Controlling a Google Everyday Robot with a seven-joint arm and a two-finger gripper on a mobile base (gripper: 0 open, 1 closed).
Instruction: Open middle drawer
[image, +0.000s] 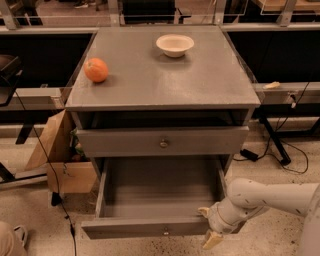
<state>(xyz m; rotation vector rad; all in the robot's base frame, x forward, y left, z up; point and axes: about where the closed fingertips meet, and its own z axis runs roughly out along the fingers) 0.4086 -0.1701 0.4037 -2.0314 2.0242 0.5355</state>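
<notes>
The middle drawer (150, 227) is pulled far out of the grey cabinet, with its bare inside showing and a small round knob (166, 231) on its front. My gripper (208, 226) is at the right end of that drawer front. One cream fingertip (203, 211) is over the inner side and the other (212, 240) hangs outside the front. The fingers are spread apart and grip nothing that I can see. The white arm (270, 197) comes in from the right. The drawer above (125, 142), with a round knob (163, 143), stands slightly out under a dark gap.
An orange (96, 70) and a white bowl (174, 45) sit on the cabinet top (165, 80). A cardboard box (62, 160) stands on the floor at the left. Cables (280, 150) and a table leg are at the right. A shoe tip (12, 239) is at the lower left.
</notes>
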